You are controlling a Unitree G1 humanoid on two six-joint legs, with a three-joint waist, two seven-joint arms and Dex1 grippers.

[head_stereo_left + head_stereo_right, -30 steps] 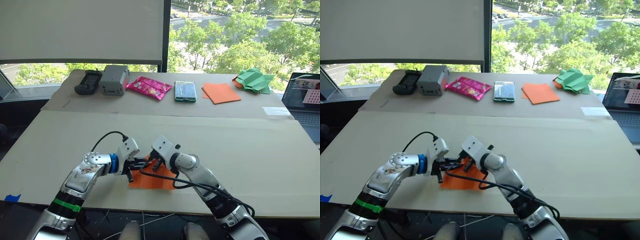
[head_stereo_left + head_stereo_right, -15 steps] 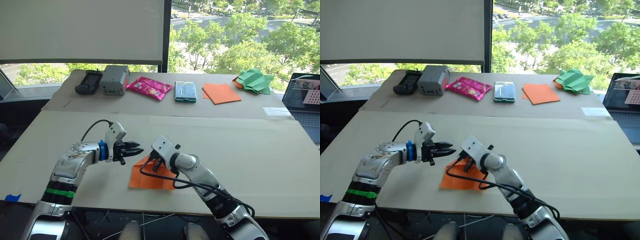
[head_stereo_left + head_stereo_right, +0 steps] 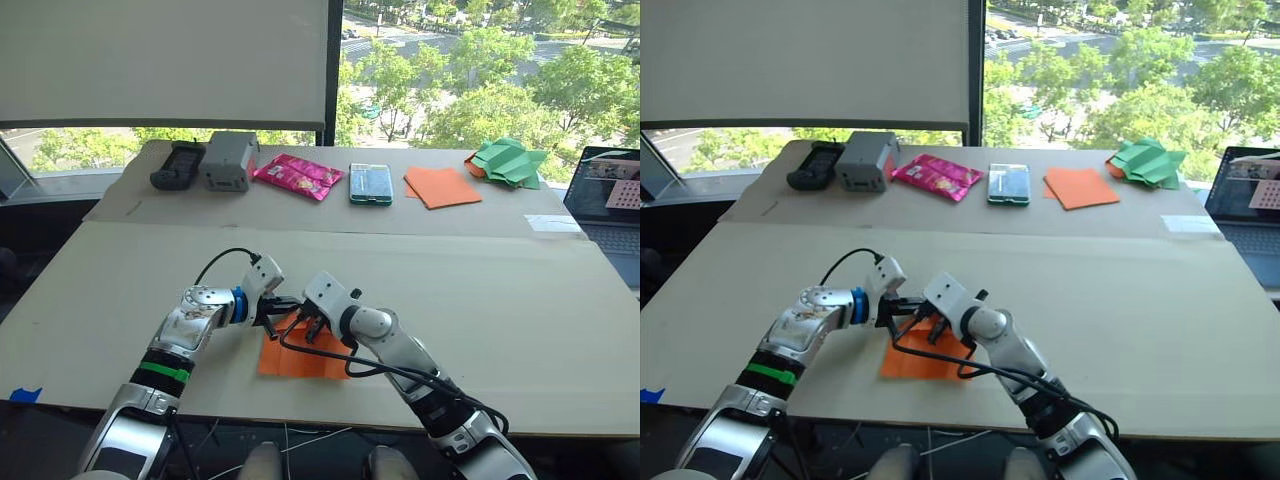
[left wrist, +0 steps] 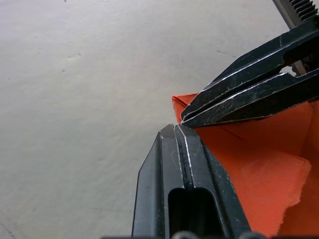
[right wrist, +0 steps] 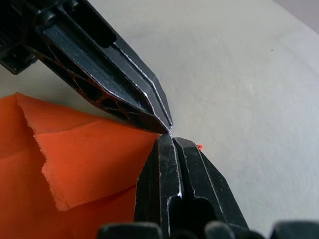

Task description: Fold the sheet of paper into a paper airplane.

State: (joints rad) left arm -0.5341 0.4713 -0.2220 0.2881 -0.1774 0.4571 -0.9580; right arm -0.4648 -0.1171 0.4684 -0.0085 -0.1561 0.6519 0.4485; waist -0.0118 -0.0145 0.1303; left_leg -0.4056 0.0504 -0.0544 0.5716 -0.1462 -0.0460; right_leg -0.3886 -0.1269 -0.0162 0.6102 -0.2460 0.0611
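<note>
Two grippers are meeting tip to tip at one corner of the sheet of paper [image 3: 300,352], which is lying near the front edge of the tabletop [image 3: 520,300]. In the wrist views the left gripper [image 4: 178,130] is showing its jaws pressed together, tips sitting right on the orange corner. The right gripper [image 5: 172,142] is also showing jaws together, with a sliver of orange peeking out beside the tips. I cannot tell whether either pair is actually pinching paper or just pressing on it.

The sheet is lying directly under and on the near side of both sets of jaws, mostly flat. One flap is already folded over, its edge ragged and lifting a little just on the near side of the jaw tips, and a crease line is running across the orange surface. No pointed nose or wings are showing, so I am judging the task as early: a first corner fold or so is in, and the nose folds, centre fold and wing folds are all left.

Well away from the jaws, along the far side of the tabletop, are sitting a black device [image 3: 177,164], a grey box [image 3: 228,159], a pink snack packet [image 3: 297,174], a small flat plastic case, a smooth orange sheet [image 3: 442,186] and a green paper shape [image 3: 510,161]. A laptop [image 3: 610,195] is sitting at the far right edge.
</note>
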